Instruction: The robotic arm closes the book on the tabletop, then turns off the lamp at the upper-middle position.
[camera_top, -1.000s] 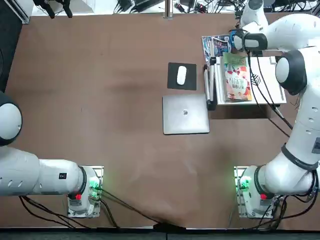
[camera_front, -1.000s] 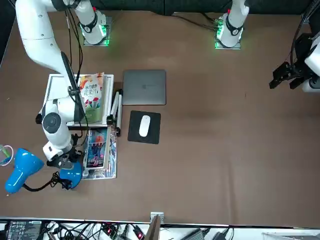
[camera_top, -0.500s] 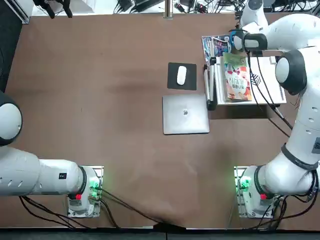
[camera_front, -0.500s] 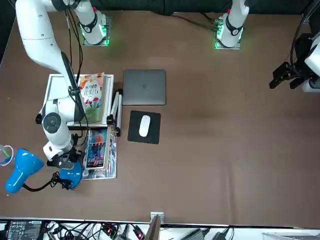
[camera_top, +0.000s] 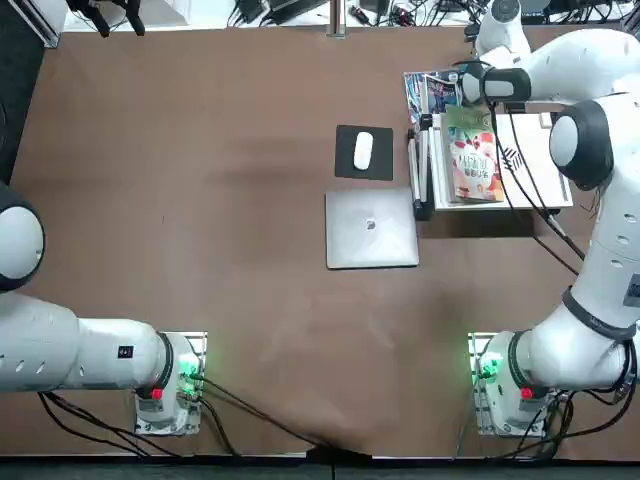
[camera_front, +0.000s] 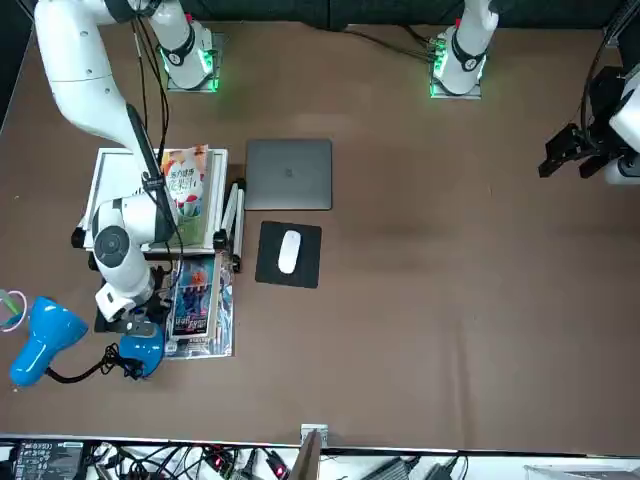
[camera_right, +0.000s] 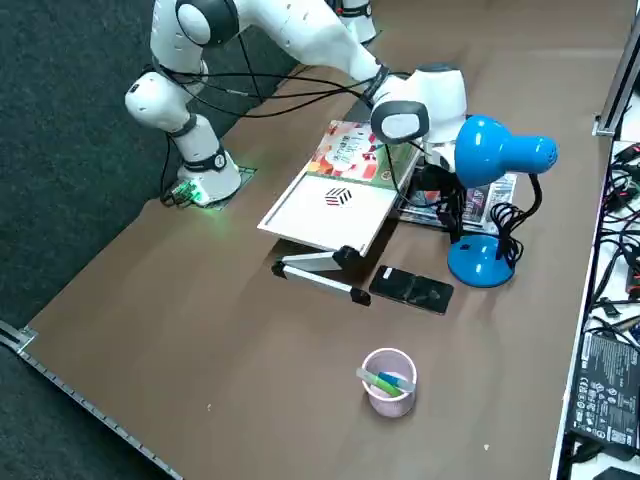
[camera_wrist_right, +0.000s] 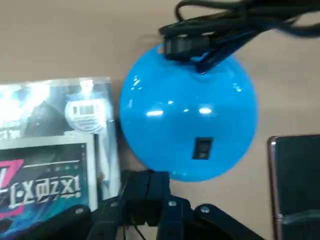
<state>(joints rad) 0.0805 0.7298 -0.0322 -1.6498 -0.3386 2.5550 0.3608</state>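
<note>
The book (camera_top: 473, 155) lies closed, green cartoon cover up, on the white raised stand (camera_top: 535, 165), also seen as the book (camera_front: 185, 195) and the book (camera_right: 350, 150). The lamp has a blue round base (camera_wrist_right: 189, 125) with a small dark switch (camera_wrist_right: 202, 148). Its base (camera_front: 140, 350) sits near the table's far edge, its blue head (camera_right: 500, 150) raised on a black stem. My right gripper (camera_wrist_right: 152, 192) is shut with nothing in it. It hangs just over the near rim of the base, by the switch, and shows as the gripper (camera_front: 130, 322).
A glossy blue booklet (camera_front: 195, 305) lies beside the lamp base. A dark phone (camera_right: 412, 288) lies on its other side and a pink cup (camera_right: 388, 380) holding pens stands further off. A closed laptop (camera_top: 371, 228) and a mouse (camera_top: 363, 150) on a black pad sit mid-table.
My right wrist has shifted slightly over the lamp base. The book, the lamp and the other things have not moved.
</note>
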